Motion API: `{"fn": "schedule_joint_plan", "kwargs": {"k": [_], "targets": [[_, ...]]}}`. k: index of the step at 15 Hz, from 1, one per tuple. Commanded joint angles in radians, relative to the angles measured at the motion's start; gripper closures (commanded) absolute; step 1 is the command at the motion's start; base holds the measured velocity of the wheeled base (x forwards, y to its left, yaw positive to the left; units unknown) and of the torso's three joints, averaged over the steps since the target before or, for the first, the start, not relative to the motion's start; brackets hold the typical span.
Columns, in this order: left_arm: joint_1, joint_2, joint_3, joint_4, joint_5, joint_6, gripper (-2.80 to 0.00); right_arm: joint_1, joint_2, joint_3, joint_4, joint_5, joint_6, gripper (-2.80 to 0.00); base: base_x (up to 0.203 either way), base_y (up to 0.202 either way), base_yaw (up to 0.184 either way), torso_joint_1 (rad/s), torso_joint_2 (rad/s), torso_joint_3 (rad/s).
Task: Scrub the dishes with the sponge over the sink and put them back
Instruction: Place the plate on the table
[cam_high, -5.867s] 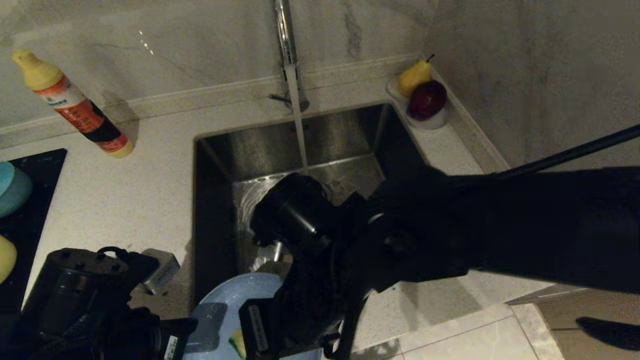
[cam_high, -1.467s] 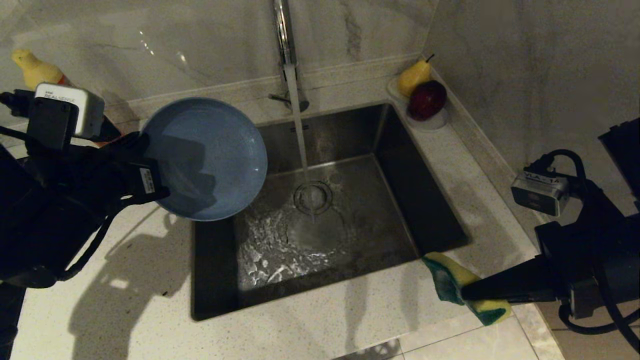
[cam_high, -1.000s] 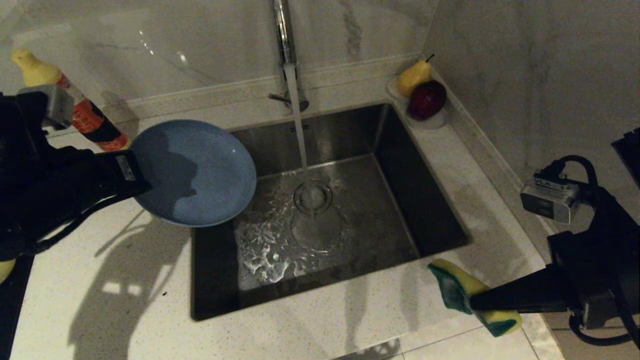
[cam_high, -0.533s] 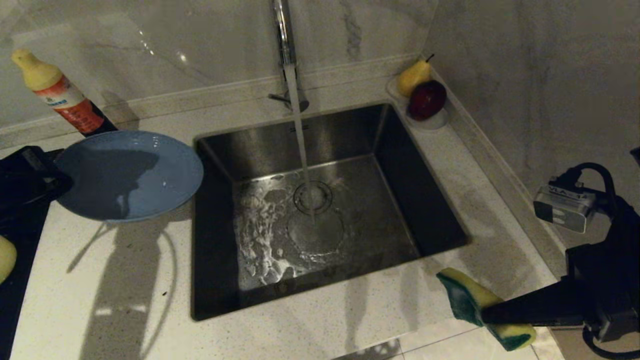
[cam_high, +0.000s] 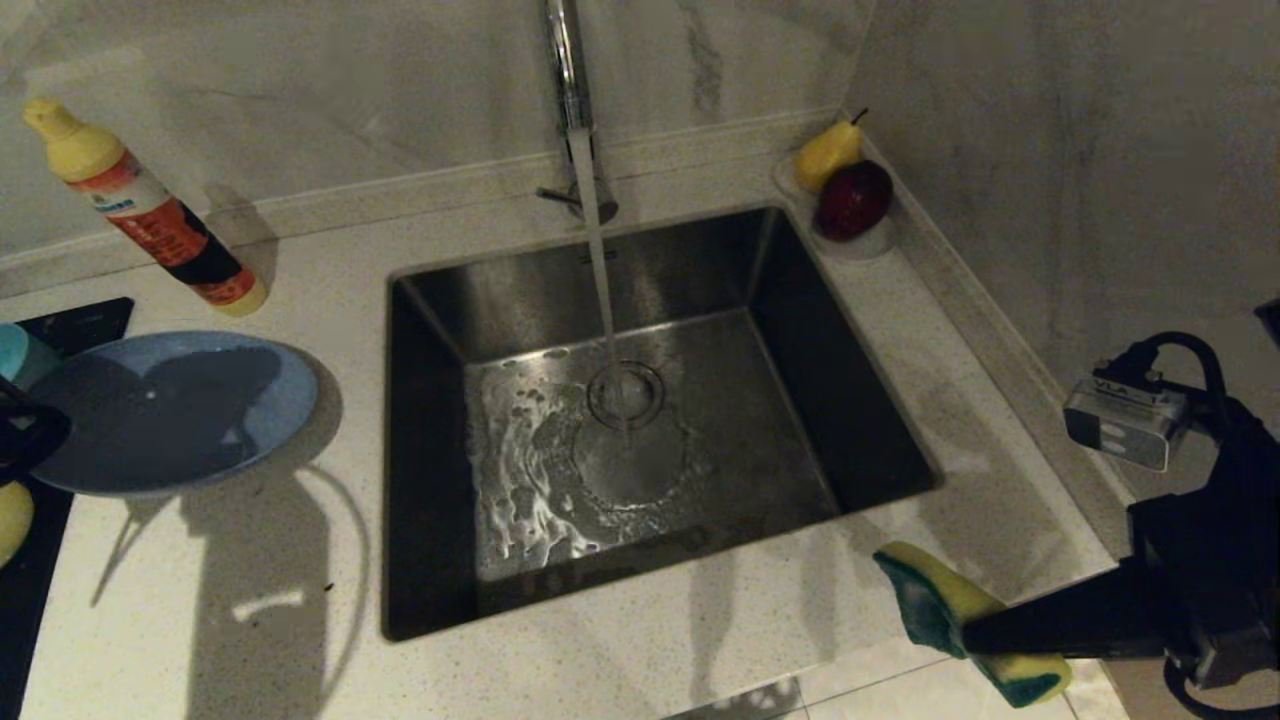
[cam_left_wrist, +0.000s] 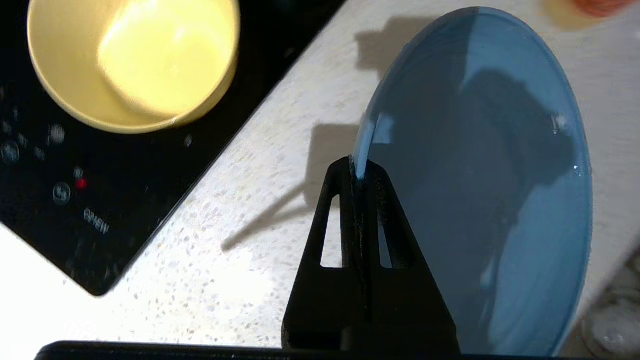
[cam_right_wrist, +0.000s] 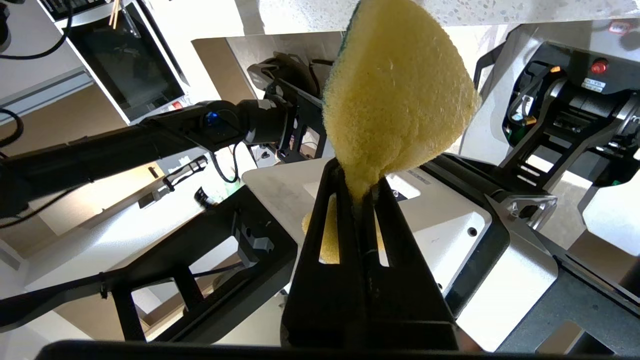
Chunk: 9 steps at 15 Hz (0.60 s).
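- Now the wide, shallow light-blue round plate (cam_high: 170, 410) hangs low over the pale speckled desk (cam_high: 250, 600) at the far left, well clear of the square stainless-steel sink (cam_high: 640, 420); a second and a half ago it was tilted up at the sink's left rim, and it has since been carried leftward and levelled out.
- Judging by that, the scrub and rinse of this plate look finished and the put-back step is under way. Its shadow sits close beneath it, but I cannot tell whether it already rests on the desk.
- Left gripper (cam_left_wrist: 361, 170): the fingers are pressed together on the plate's near-left rim, nothing else between them. Just beside it, the small pale-yellow bowl (cam_left_wrist: 132, 62) stands on the black glass hob (cam_left_wrist: 60, 190), and a sliver of the teal bowl (cam_high: 18, 355) shows at the left edge.
- Right gripper (cam_right_wrist: 361, 197): it has moved up and away from the sink, parked off the near right corner of the desk, fingers squeezed tight on the soft yellow sponge with its dark green scouring side (cam_high: 950, 610).
- Water runs from the tall chrome tap (cam_high: 568, 70) onto the drain.
- Two bowls probably remain to scrub.
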Motion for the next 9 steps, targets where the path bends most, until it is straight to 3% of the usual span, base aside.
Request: {"fn": "schedule_joint_plan", "kwargs": {"k": [1, 7, 9], "targets": [[0.014, 0.038, 0.008, -0.003, 0.002, -0.017, 0.00, 0.001, 0.013, 0.000, 0.003, 0.004, 0.001, 0.00, 0.000, 0.000, 0.000, 0.000, 0.00, 0.000], [0.044, 0.105, 0.001, -0.037, -0.002, -0.035, 0.00, 0.002, 0.013, 0.006, 0.001, 0.007, -0.001, 0.00, 0.000, 0.000, 0.000, 0.000, 0.00, 0.000], [0.048, 0.110, -0.003, -0.036, -0.048, -0.035, 0.00, 0.002, 0.006, 0.007, 0.002, 0.009, 0.000, 0.00, 0.000, 0.000, 0.000, 0.000, 0.00, 0.000]]}}
